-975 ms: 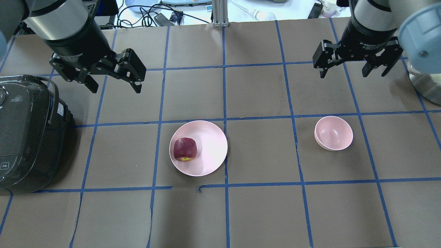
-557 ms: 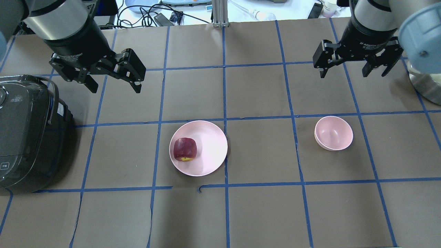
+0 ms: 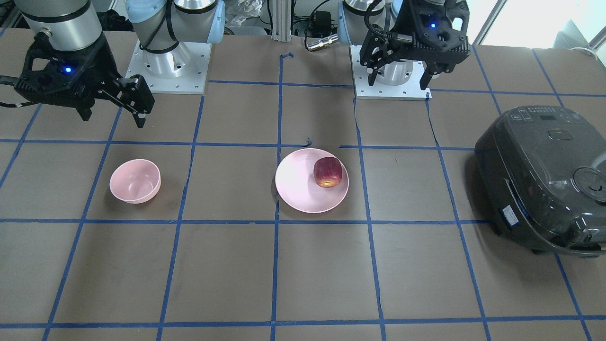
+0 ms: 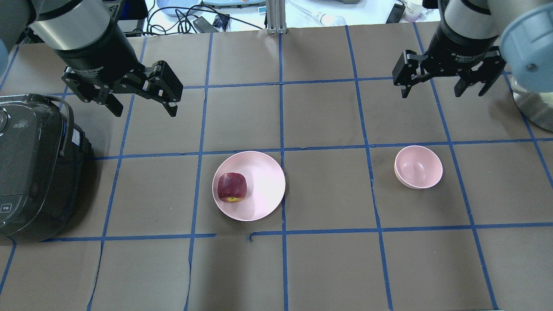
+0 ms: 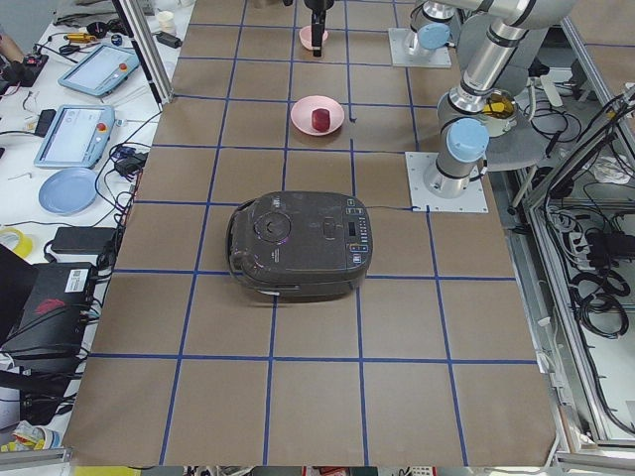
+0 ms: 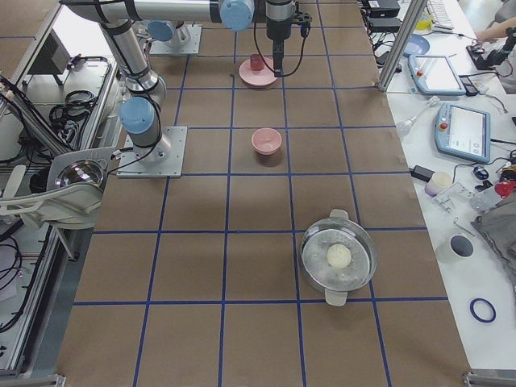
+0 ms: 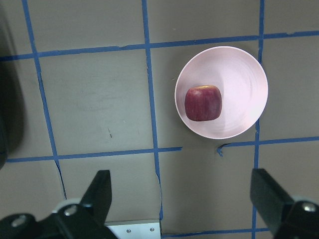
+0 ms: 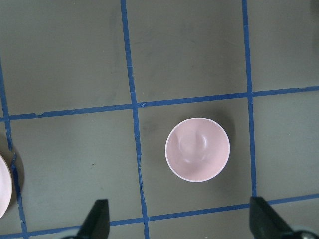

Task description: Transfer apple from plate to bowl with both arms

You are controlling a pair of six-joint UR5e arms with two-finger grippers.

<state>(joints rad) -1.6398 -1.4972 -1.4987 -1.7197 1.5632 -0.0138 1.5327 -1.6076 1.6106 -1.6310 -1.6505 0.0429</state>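
Apple [image 4: 232, 187] was seen on plate [image 4: 263, 185], left half, mid-frame. Left claw [image 4: 144, 110] & right claw [image 4: 443, 90] were spread wide, empty, in upper corners. Apple judged firm, slick, fairly heavy; best gripped across its middle.

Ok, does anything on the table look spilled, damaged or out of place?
Nothing serious. The apple sits whole on the plate, off toward one edge, and the bowl stands upright and empty. The one flaw: blue tape near the plate is broken, one end bent askew. The left gripper and right gripper hang open, apart from everything.
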